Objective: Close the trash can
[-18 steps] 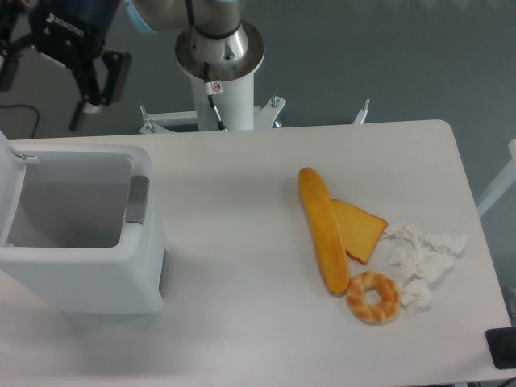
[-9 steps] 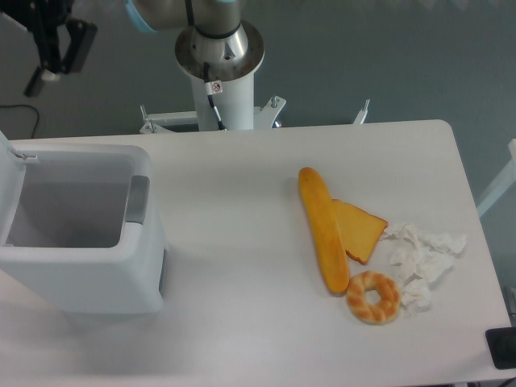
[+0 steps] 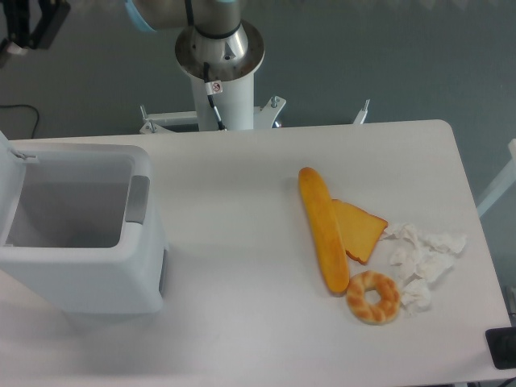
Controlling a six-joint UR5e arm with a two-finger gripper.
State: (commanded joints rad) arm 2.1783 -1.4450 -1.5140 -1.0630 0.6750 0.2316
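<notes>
Clearly open: trash can (image 3: 81,242) on the bench (image 3: 242,201), lid (image 3: 6,173) upright at left.
Light, stiff plastic; push the lid's top edge. End effector (image 3: 32,22) barely visible, grip state unclear.

text: none legible | arm base (image 3: 218,48) sticker (image 3: 215,87) (too small)

From my feed the gripper (image 3: 28,28) is mostly cut off at the top-left corner, only dark finger parts show, so I can't tell how its jaws stand. The trash can (image 3: 81,242) lid runs off the left edge. A black object (image 3: 504,348) is clipped bottom-right; can't identify it.
</notes>
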